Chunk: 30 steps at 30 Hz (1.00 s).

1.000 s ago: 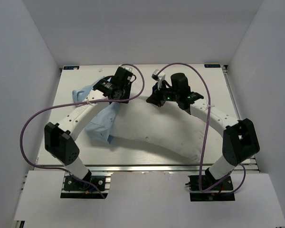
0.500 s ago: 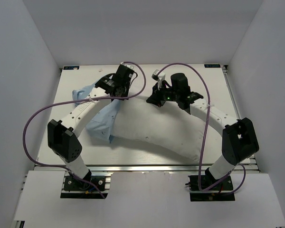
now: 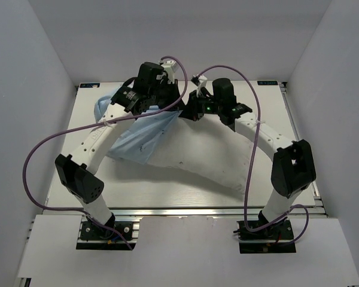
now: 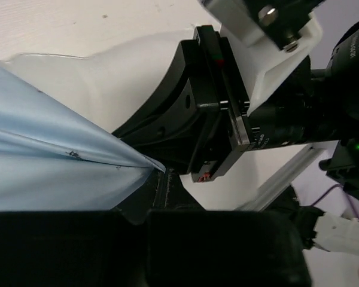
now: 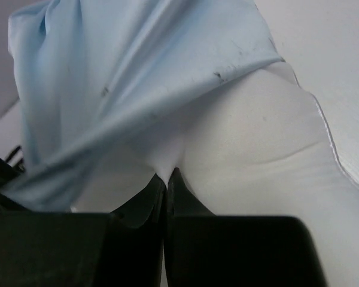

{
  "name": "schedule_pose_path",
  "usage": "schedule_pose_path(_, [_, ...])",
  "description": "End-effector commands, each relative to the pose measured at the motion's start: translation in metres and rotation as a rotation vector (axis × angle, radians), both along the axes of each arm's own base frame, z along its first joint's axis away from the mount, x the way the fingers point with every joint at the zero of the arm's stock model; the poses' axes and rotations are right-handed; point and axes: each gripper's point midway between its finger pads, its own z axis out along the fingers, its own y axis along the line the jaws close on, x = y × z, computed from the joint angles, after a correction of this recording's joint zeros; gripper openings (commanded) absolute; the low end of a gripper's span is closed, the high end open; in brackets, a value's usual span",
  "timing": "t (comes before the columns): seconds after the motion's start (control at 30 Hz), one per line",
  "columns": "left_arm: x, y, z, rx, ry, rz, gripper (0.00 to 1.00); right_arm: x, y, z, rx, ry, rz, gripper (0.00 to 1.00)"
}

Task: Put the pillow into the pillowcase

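- Pillow (image 3: 215,164) lay slantwise on the tabletop (image 3: 82,129), plump and white. It ran from the far middle down toward the near right edge.
- The pillowcase (image 3: 140,134), thin and light blue, sat at the pillow's far-left end. It spread in a wrinkled fan from the left part of the tabletop up to a raised point between the two claws.
- The left claw (image 4: 157,177) was closed tight on a drawn-up fold of the pillowcase. Its wrist view showed the blue cloth tapering into the black fingertips.
- The right claw (image 5: 167,174) was pinched shut on a peak of the white pillow, its jaws meeting with only the fabric between them.
- The two claws stood just beside each other above the pillow's far end.
- In the right wrist view the blue cloth draped over the top of the pillow's end, its hem crossing the white fabric.
- Whether that end sat inside the pillowcase's opening or merely beneath a layer of it could not be told.
- Most of the pillow lay bare outside the pillowcase.
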Motion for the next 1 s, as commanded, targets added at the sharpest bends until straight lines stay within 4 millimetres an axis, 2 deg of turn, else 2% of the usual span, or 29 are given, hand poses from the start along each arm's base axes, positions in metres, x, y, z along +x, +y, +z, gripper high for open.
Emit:
schedule_pose_path(0.0, [-0.021, -0.046, 0.079, -0.283, -0.098, -0.174, 0.00, 0.002, 0.021, 0.120, 0.265, -0.150, 0.018, 0.00])
schedule_pose_path(0.03, [-0.023, -0.048, 0.080, -0.310, -0.079, -0.181, 0.00, 0.001, 0.020, 0.124, 0.277, -0.147, 0.013, 0.00])
schedule_pose_path(0.1, [-0.028, -0.052, 0.097, -0.377, -0.101, -0.189, 0.00, 0.000, 0.017, 0.130, 0.286, -0.158, -0.008, 0.00])
schedule_pose_path(0.13, [-0.031, -0.053, 0.094, -0.391, -0.091, -0.195, 0.00, 0.001, 0.014, 0.130, 0.285, -0.171, -0.021, 0.00])
schedule_pose_path(0.17, [-0.031, -0.054, 0.103, -0.422, -0.115, -0.198, 0.00, 0.006, 0.008, 0.126, 0.275, -0.177, -0.054, 0.00])
schedule_pose_path(0.23, [-0.037, -0.050, 0.114, -0.461, -0.122, -0.192, 0.00, 0.011, -0.004, 0.136, 0.274, -0.219, -0.092, 0.00])
schedule_pose_path(0.27, [-0.037, -0.049, 0.110, -0.464, -0.121, -0.185, 0.00, 0.024, -0.016, 0.145, 0.275, -0.245, -0.147, 0.00])
schedule_pose_path(0.33, [-0.042, -0.043, 0.107, -0.458, -0.125, -0.162, 0.00, 0.034, -0.032, 0.157, 0.271, -0.295, -0.200, 0.00])
schedule_pose_path(0.37, [-0.038, -0.038, 0.083, -0.423, -0.092, -0.120, 0.00, 0.043, -0.044, 0.163, 0.269, -0.320, -0.244, 0.00])
schedule_pose_path(0.43, [-0.039, -0.031, 0.060, -0.405, -0.065, -0.077, 0.00, 0.044, -0.054, 0.163, 0.255, -0.363, -0.262, 0.00])
schedule_pose_path(0.47, [-0.043, -0.026, 0.035, -0.392, -0.034, -0.055, 0.00, 0.043, -0.057, 0.161, 0.248, -0.372, -0.269, 0.00])
schedule_pose_path(0.53, [-0.043, -0.021, 0.013, -0.406, -0.005, -0.006, 0.00, 0.033, -0.058, 0.139, 0.213, -0.361, -0.249, 0.00])
schedule_pose_path(0.57, [-0.048, -0.015, -0.017, -0.384, 0.041, 0.028, 0.00, 0.027, -0.059, 0.134, 0.205, -0.362, -0.245, 0.00])
schedule_pose_path(0.6, [-0.050, -0.012, -0.028, -0.394, 0.076, 0.055, 0.00, 0.023, -0.058, 0.107, 0.169, -0.323, -0.238, 0.00])
schedule_pose_path(0.67, [-0.056, -0.007, -0.038, -0.415, 0.090, 0.079, 0.00, 0.008, -0.053, 0.081, 0.109, -0.329, -0.202, 0.00])
schedule_pose_path(0.7, [-0.060, -0.003, -0.061, -0.397, 0.139, 0.106, 0.00, -0.001, -0.054, 0.046, 0.061, -0.276, -0.187, 0.00])
schedule_pose_path(0.8, [-0.069, 0.002, -0.089, -0.354, 0.225, 0.130, 0.00, -0.023, -0.050, 0.005, -0.001, -0.235, -0.129, 0.00])
schedule_pose_path(0.83, [-0.073, 0.003, -0.096, -0.345, 0.251, 0.126, 0.00, -0.031, -0.051, -0.016, -0.027, -0.197, -0.115, 0.00])
schedule_pose_path(0.9, [-0.080, 0.001, -0.108, -0.336, 0.306, 0.112, 0.00, -0.047, -0.049, -0.032, -0.040, -0.158, -0.060, 0.00])
schedule_pose_path(0.97, [-0.084, -0.002, -0.113, -0.340, 0.333, 0.097, 0.00, -0.066, -0.045, -0.039, -0.036, -0.124, 0.024, 0.07])
